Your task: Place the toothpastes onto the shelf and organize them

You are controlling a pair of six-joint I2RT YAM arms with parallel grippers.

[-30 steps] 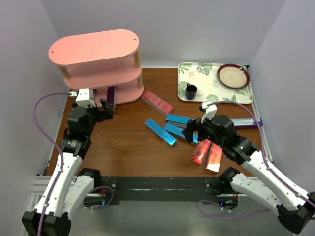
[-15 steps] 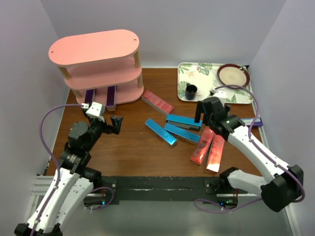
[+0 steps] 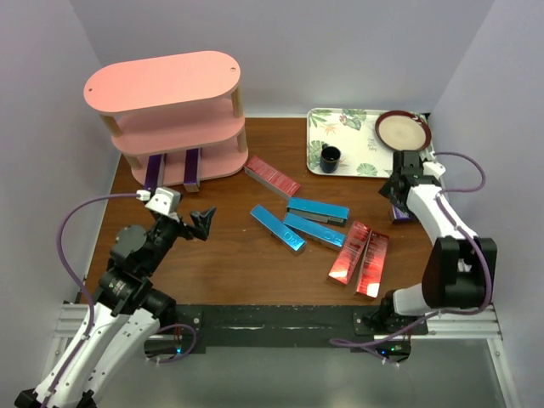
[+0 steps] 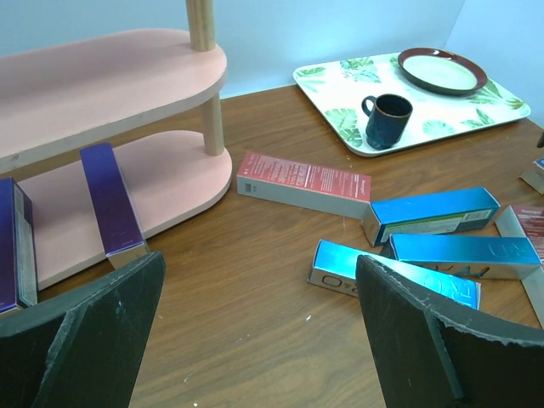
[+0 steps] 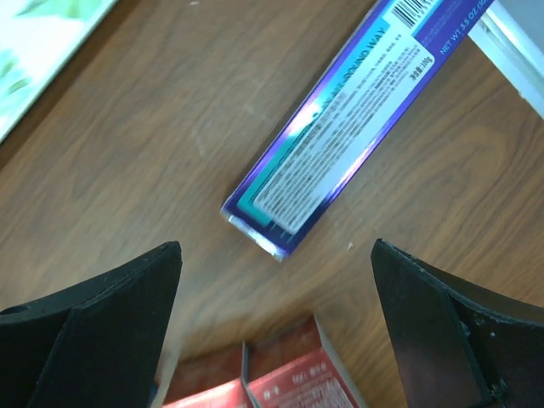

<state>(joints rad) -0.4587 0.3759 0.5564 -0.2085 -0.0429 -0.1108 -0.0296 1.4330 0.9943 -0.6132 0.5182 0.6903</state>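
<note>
The right tool (image 3: 399, 183) has swung farther right of the shelf (image 3: 161, 85), jaws wide above a purple toothpaste (image 5: 340, 144) printed "NET WT". The left tool (image 4: 255, 280), also wide, has backed off the shelf's 2 purple cartons (image 4: 115, 200).

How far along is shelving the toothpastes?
Done: two glossy purple cartons lie on the pink oval shelf's bottom board. In hand: nothing; both jaws open, the right near a third purple carton. Left: that one, three metallic blue cartons and three metallic red cartons.
</note>
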